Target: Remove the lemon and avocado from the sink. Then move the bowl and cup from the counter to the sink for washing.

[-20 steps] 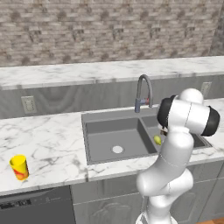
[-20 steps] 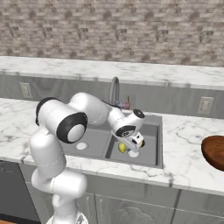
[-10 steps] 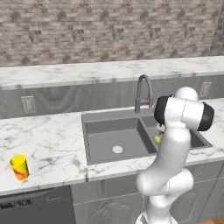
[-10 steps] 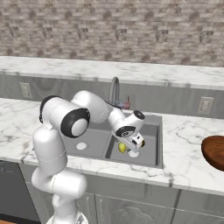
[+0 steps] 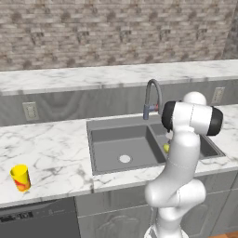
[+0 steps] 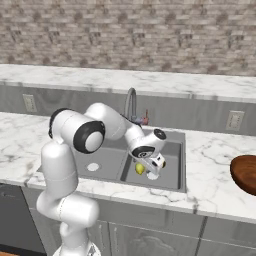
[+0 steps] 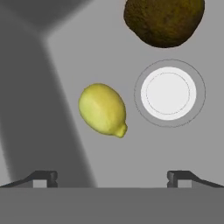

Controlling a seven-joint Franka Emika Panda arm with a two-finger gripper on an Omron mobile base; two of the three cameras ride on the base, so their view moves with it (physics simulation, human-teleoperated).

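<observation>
Gripper (image 7: 112, 177) is spread wide and holding nothing, hanging over the right basin of the sink (image 5: 100, 126). Hand view: lemon (image 7: 103, 109) lies on the basin floor just ahead of the fingertips (image 7: 43, 177), nearer the left one, not touching either. White round drain (image 7: 168, 92) sits just beside the lemon; avocado (image 7: 164, 21) lies just past the drain, partly cut off at the picture's edge. Right base view: lemon (image 6: 140, 168) next to the hand (image 6: 154, 162) inside the basin. Cup (image 5: 20, 177) stands upright on the counter (image 5: 51, 148), well apart to the sink's left. Bowl (image 6: 245, 172) rests on the counter to the sink's right, partly out of frame. Faucet (image 5: 152, 95) stands behind the divider.
</observation>
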